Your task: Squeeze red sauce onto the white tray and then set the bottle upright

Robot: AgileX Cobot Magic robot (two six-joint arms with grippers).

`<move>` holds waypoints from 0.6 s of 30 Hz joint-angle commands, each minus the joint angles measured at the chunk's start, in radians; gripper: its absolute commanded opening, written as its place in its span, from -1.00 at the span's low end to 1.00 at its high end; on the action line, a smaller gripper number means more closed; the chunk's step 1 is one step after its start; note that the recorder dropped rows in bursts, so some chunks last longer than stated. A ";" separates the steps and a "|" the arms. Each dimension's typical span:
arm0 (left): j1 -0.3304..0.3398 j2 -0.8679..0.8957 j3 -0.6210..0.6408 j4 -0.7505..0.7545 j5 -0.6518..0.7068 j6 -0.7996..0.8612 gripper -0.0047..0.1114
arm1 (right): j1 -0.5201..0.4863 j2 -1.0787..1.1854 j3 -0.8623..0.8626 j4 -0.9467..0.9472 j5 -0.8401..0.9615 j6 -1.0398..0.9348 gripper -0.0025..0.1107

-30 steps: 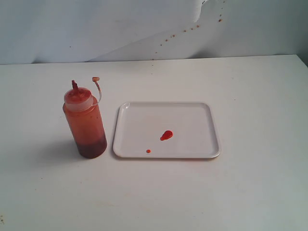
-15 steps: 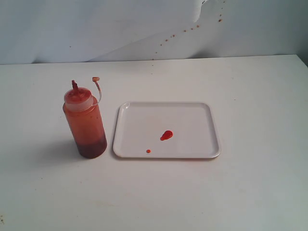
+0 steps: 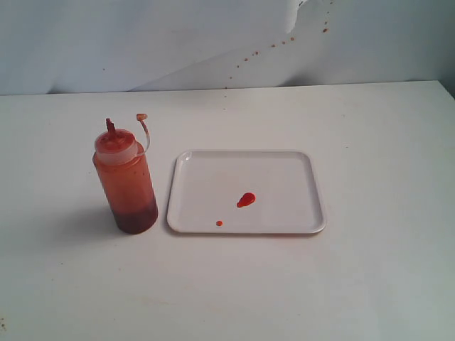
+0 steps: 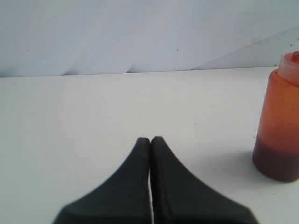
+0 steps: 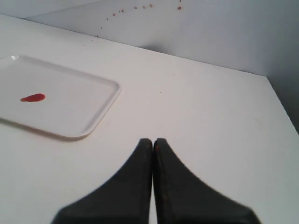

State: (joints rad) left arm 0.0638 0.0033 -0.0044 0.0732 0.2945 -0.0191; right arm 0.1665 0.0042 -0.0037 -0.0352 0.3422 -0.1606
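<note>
**Q:** Where is the bottle (image 3: pixel 126 181) shown, and how would it be handled?

**A:** It is shown upright on the table (image 3: pixel 370 284), just beside the white tray (image 3: pixel 284 174), on which the red sauce (image 3: pixel 246 200) lies. A light, soft, possibly slick wall is judged, so a mid-body hold is advised. The left gripper (image 4: pixel 150 140) and right gripper (image 5: pixel 153 141) are seen fully closed, nothing held. Open table is seen all round; only its right edge need be minded

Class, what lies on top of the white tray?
A blob of red sauce and a tinier dot lie on the white tray. Whatever is beneath the tray is covered.
</note>
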 commanded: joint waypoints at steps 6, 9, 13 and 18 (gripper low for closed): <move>0.002 -0.003 0.004 -0.007 -0.005 0.000 -0.92 | -0.005 -0.004 0.004 0.020 -0.010 0.062 -0.96; 0.002 -0.003 0.004 -0.007 -0.005 0.000 -0.92 | -0.005 -0.004 0.004 0.020 -0.010 0.062 -0.96; 0.002 -0.003 0.004 -0.007 -0.005 0.000 -0.92 | -0.005 -0.004 0.004 0.020 -0.010 0.062 -0.96; 0.002 -0.003 0.004 -0.007 -0.005 0.000 -0.92 | -0.043 -0.004 0.004 0.020 -0.010 0.063 -0.96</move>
State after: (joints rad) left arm 0.0638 0.0033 -0.0044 0.0732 0.2945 -0.0191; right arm 0.1545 0.0042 -0.0037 -0.0223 0.3422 -0.1035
